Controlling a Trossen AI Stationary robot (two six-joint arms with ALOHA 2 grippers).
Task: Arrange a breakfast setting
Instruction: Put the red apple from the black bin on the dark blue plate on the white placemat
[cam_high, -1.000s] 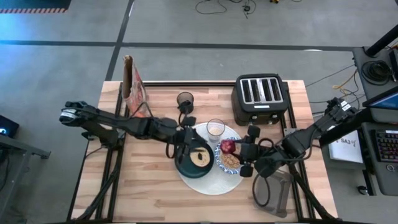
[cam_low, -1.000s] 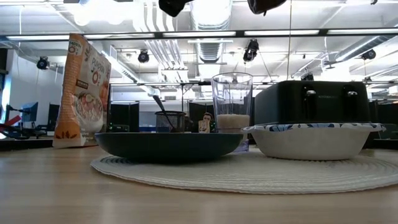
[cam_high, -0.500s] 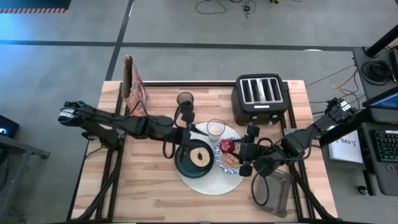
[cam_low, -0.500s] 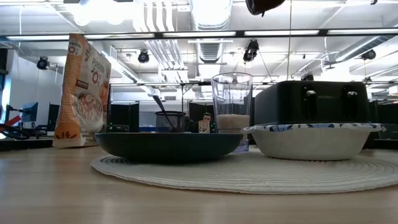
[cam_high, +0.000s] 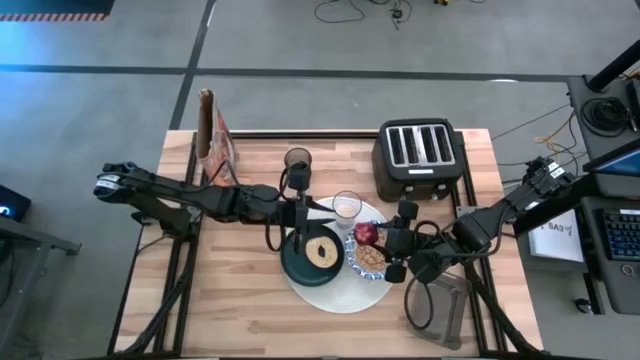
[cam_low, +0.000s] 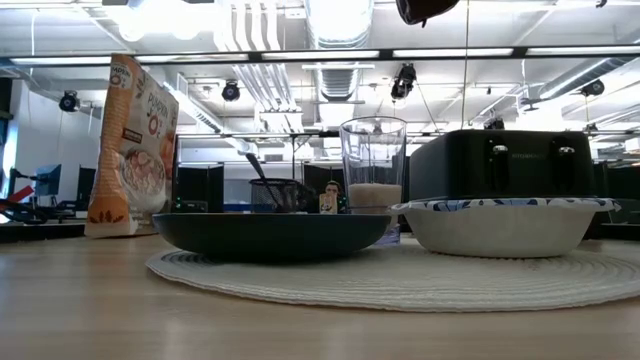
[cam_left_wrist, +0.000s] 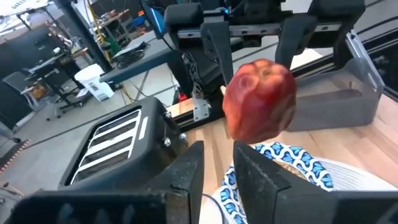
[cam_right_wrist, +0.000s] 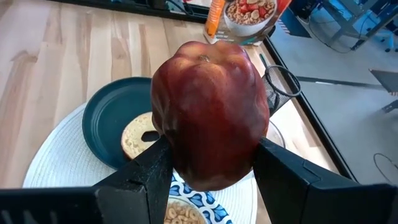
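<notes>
Dark red, glossy apple (cam_right_wrist: 209, 112) pinched in the right gripper (cam_high: 383, 240), above the bowl (cam_high: 371, 258). Left gripper (cam_left_wrist: 216, 174) pressed nearly together. Pale wood table (cam_high: 240, 300).

Bright, even overhead lighting in all four views

Long ceiling light strips (cam_low: 500, 52) glare white in the low view, leaving the shallow dark green plate (cam_low: 270, 236) almost a silhouette; the pale wooden tabletop (cam_high: 240, 300) is evenly lit, with only soft shadows under the arms. The glossy red apple (cam_right_wrist: 210, 112) shows soft highlights, and the black four-slot toaster (cam_left_wrist: 118, 146) behind it is slightly soft.
</notes>
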